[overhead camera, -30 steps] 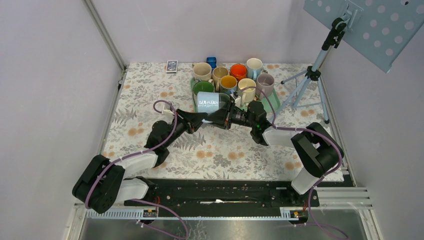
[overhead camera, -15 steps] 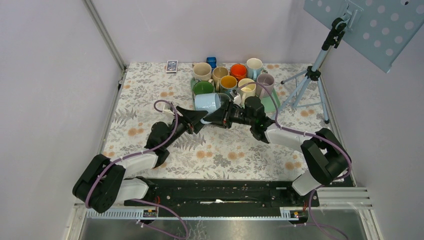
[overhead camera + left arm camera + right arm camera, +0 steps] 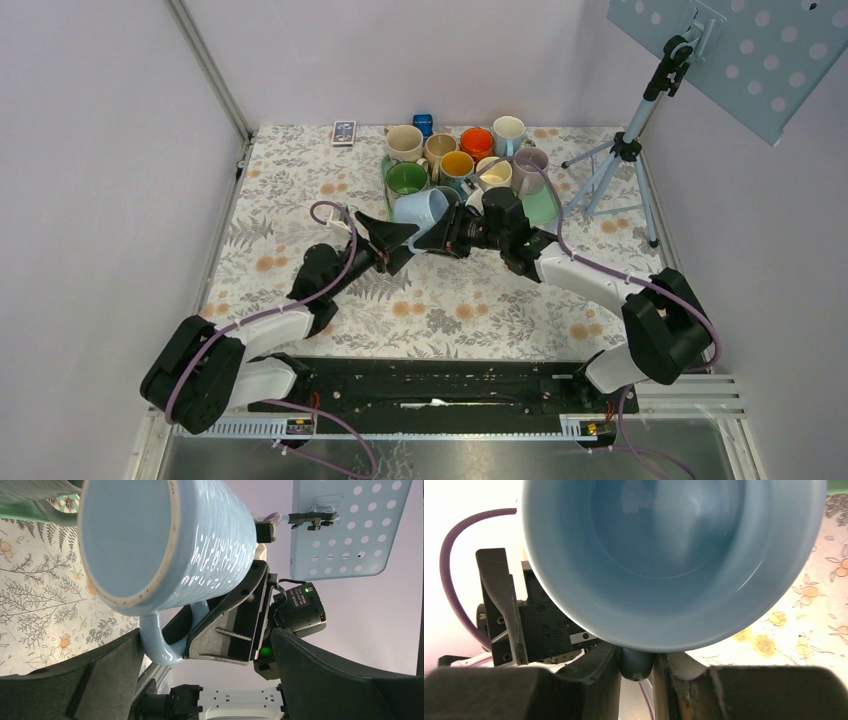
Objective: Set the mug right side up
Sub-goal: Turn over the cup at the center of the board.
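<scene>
The floral-patterned counter (image 3: 300,190) carries a green tray (image 3: 543,208) crowded with upright ceramic mugs (image 3: 458,165) at the back. Just in front of the tray, the right tool (image 3: 450,232) is clamped on the handle of a light blue ceramic mug (image 3: 420,208). The mug lies tilted on its side, mouth toward the right wrist. The left tool (image 3: 398,236) gapes wide either side of its base, not touching.
</scene>
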Robot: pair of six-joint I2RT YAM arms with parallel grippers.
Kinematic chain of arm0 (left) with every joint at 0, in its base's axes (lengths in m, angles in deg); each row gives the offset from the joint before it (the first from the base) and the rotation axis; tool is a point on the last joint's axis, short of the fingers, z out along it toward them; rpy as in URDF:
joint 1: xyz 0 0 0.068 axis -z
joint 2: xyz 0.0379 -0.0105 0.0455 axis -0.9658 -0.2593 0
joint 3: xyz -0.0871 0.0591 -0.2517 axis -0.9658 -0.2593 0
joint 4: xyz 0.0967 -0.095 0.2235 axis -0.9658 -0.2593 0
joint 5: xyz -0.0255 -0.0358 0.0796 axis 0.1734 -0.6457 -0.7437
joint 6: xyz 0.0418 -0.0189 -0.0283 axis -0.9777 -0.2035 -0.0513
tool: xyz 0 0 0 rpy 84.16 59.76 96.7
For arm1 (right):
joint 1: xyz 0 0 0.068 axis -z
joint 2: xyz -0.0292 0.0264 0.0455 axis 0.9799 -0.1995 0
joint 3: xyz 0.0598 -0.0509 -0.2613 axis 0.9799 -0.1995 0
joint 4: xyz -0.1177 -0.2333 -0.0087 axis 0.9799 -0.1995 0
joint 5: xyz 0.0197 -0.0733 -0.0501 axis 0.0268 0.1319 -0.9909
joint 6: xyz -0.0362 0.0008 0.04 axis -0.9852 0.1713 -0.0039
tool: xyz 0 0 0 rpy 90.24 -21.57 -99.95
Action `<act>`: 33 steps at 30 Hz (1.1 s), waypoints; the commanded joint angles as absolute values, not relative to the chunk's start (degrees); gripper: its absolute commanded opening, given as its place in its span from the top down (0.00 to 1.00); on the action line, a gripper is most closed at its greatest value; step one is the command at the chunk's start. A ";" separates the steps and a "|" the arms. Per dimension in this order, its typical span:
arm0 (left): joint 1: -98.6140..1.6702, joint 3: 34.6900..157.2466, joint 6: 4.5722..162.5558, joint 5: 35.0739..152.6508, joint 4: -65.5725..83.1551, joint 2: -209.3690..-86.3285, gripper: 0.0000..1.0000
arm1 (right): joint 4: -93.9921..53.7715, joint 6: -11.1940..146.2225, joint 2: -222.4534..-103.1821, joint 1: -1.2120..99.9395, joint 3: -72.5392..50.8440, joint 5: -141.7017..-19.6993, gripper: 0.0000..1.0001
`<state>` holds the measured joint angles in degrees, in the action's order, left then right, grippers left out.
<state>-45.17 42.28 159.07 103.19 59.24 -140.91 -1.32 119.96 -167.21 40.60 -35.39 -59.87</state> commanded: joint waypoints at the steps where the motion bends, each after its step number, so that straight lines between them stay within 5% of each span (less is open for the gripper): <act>1: -45.10 44.29 156.47 103.44 59.90 -138.22 0.01 | -2.55 111.82 -161.98 40.57 -30.29 -65.43 1.00; 33: -45.17 56.29 140.97 104.97 31.12 -130.84 0.01 | -34.08 93.67 -151.88 41.49 -24.12 -92.85 1.00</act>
